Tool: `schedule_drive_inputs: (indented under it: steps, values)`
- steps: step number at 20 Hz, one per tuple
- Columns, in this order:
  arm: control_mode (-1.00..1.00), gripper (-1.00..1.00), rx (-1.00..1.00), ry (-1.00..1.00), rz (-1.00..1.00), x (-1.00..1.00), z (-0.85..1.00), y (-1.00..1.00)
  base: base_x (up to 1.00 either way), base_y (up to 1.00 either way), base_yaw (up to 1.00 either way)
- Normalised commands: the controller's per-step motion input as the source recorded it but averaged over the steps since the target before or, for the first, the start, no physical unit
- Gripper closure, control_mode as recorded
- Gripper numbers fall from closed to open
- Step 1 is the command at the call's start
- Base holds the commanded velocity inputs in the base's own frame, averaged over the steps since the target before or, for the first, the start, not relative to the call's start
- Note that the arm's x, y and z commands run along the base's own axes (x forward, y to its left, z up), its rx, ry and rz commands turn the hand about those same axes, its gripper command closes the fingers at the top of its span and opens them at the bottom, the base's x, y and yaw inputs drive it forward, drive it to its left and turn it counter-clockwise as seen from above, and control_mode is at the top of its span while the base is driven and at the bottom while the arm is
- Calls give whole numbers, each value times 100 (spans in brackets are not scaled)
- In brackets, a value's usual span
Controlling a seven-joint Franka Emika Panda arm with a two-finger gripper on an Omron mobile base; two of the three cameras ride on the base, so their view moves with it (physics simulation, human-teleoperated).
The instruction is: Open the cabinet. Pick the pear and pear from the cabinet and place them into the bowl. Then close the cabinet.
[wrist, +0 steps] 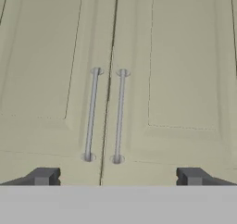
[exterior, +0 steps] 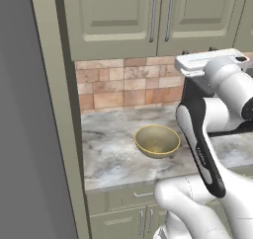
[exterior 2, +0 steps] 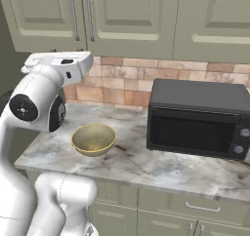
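I have the hand looking straight at the cabinet (wrist: 115, 56), whose two doors are shut, and everything about the coming move turns on the pair of handles at the centre seam. Both bars run long and upright, side by side, the left handle (wrist: 91, 114) just left of the seam and the right handle (wrist: 119, 115) just right of it. My fingers (wrist: 44, 176) are spread wide apart with nothing between them, and the two tips sit below the lower ends of the handles, one out to either side, so both bars fall inside the span of the opening, ahead of the tips and not touching them. The fingers' gap runs across the bars' long axis, which I judge suits closing on one bar, once I shift sideways to centre on a single handle, not the seam. The pears are not visible; I take them to be behind the doors. The bowl (exterior: 157, 140) sits on the countertop (exterior: 106, 156) below the cabinet, to the left of the microwave (exterior 2: 197, 118).
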Motion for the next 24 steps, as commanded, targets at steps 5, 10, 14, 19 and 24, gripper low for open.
schedule_drive_inputs:
  steps: [5, 10, 14, 19, 24]
  values:
    - [-100, -100, 0, -8, 4, 6, 45, 0, 0, 0, 0]
    - [-100, -100, 0, -4, 7, 27, 34, 0, 0, 0, 0]
    - [-100, -100, 0, -1, 8, 42, 11, 0, 0, 0, 0]
    - [-100, -100, 0, 0, 5, 56, 0, 0, 0, 0, 0]
    - [-100, -100, 0, 0, 0, 60, 0, 0, 0, 0, 0]
